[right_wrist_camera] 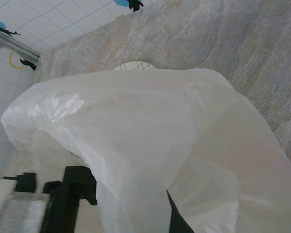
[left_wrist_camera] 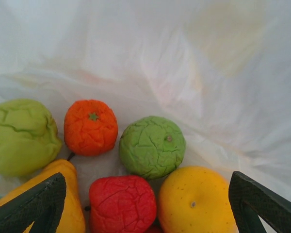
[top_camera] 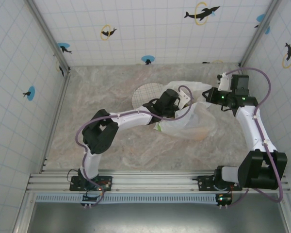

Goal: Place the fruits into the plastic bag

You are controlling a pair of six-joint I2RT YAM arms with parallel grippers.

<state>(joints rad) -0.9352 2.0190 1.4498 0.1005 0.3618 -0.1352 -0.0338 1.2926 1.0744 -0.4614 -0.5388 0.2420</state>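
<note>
Marble table [top_camera: 111,145] | plate [top_camera: 144,93] behind plastic bag [top_camera: 196,124] — bag drapes right tool [top_camera: 209,96]

**Three Viewpoints, One Shared Bag**

The top external camera sits high above and behind the arm bases [top_camera: 89,183]. It looks steeply down and forward over the whole bench [top_camera: 111,145] to the tiled far wall [top_camera: 150,29], and is the distant view. The left wrist camera is inside the plastic bag [left_wrist_camera: 194,63], very near the fruits [left_wrist_camera: 152,146], looking out between the fingers [left_wrist_camera: 39,206] of the left tool [left_wrist_camera: 148,179]. The right wrist camera looks from close beside the bag's raised film, across the bench toward the plate [right_wrist_camera: 133,65] and wall. All three share the bag; top and right wrist also share plate, bench and wall.
</note>
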